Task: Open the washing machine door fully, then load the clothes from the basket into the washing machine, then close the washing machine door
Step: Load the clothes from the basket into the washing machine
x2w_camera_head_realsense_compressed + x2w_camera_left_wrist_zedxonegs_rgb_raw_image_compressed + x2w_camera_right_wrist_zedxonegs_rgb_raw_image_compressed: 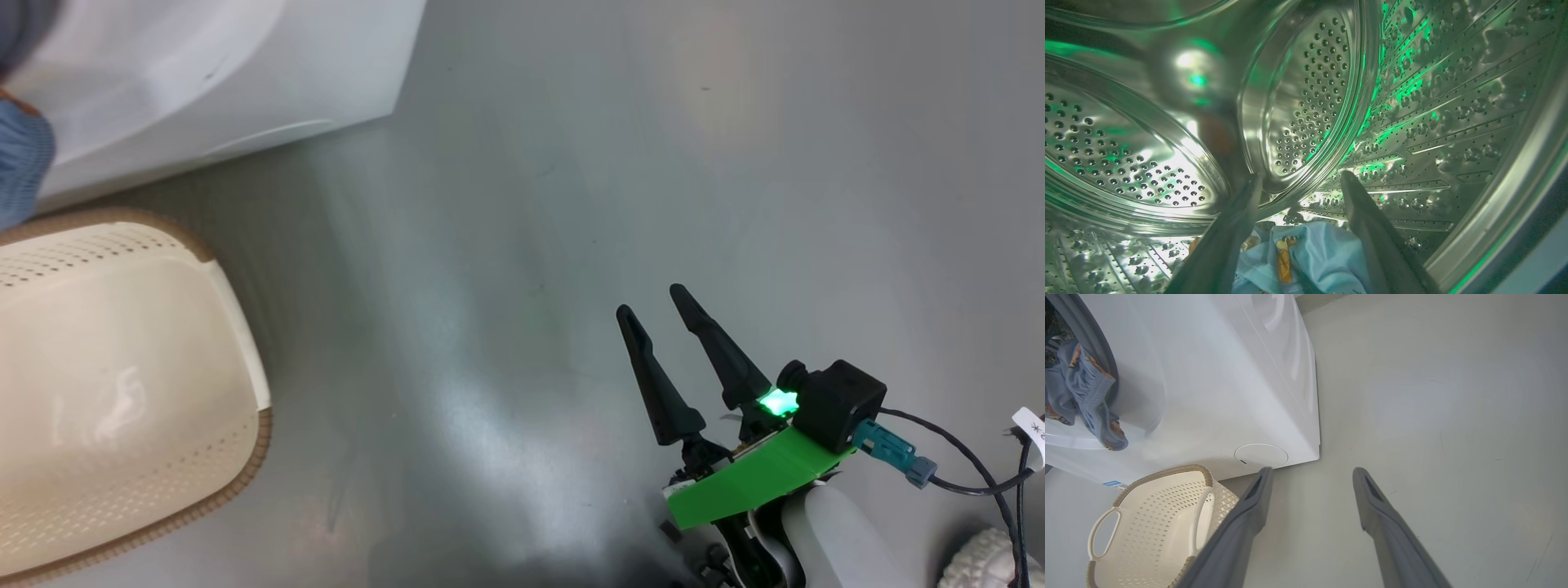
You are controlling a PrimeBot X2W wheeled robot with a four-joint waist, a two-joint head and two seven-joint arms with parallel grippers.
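My left gripper [1301,181] is deep inside the steel perforated drum [1310,94] of the washing machine [1216,375], open. A light blue garment [1314,257] with orange figures lies low between its fingers, near their base. More of the clothes [1081,388] hang out over the grey rubber ring [1090,330] at the drum's mouth, seen as a blue patch [20,163] in the head view. The cream basket [245,327] stands empty on the floor before the machine [204,73]. My right gripper [651,300] hovers open over bare floor, right of the basket [1163,473]. The door is out of view.
The grey floor [571,163] stretches wide to the right of the machine. A round lower flap [1260,455] and a blue sticker [1112,483] mark the machine's front. Cables [971,469] and a white ribbed object [988,563] sit by my right forearm.
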